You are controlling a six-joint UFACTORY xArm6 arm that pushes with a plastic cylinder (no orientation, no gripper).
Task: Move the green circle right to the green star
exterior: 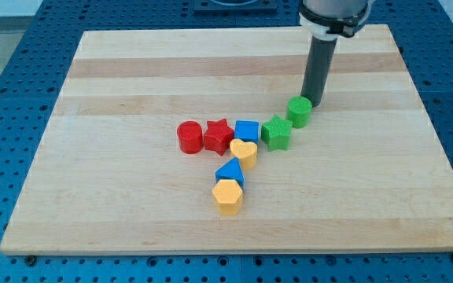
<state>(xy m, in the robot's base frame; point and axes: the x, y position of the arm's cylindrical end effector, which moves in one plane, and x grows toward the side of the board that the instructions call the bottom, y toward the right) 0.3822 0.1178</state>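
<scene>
The green circle [299, 111] is a short green cylinder on the wooden board, just up and to the right of the green star [277, 132], nearly touching it. My tip [314, 102] comes down from the view's top and rests right against the circle's upper right side. The rod is dark and upright.
A red cylinder [189, 137], red star [219, 137] and blue cube [246, 131] form a row left of the green star. A yellow heart [244, 152], blue triangle [230, 172] and yellow hexagon [228, 196] run down below. The board [132, 212] sits on a blue perforated table.
</scene>
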